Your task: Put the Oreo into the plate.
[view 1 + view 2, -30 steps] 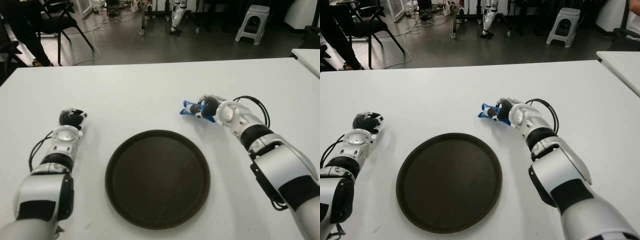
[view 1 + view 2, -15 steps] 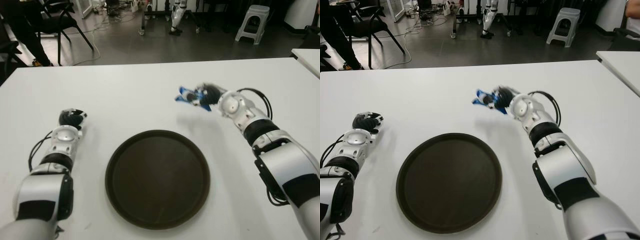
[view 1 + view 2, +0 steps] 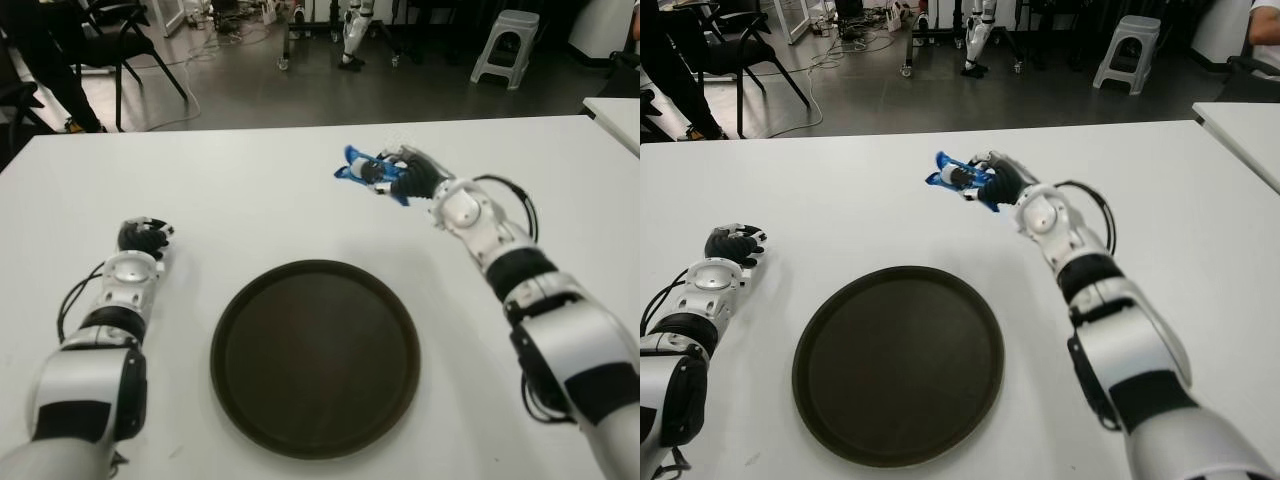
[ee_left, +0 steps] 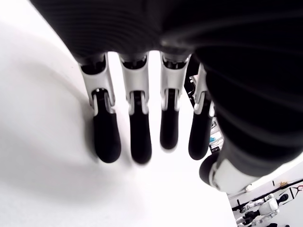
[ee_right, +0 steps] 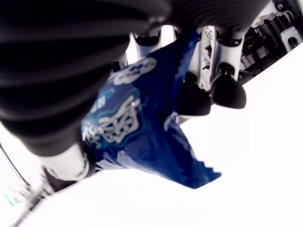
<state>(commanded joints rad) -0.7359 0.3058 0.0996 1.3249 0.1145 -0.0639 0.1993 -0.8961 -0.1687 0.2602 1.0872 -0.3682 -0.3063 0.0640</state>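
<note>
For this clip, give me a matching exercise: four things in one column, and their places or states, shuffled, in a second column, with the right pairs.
Things:
1. Oreo packet
2. plate
3. left hand
4. right hand

States:
A. bare, on the white table near the robot
B. closed around a blue wrapper, beyond the plate
C. to the left of the plate, holding nothing
D. held above the table, not yet over the plate

Pairs: 1-D, 2-A, 3-C, 4-B
</note>
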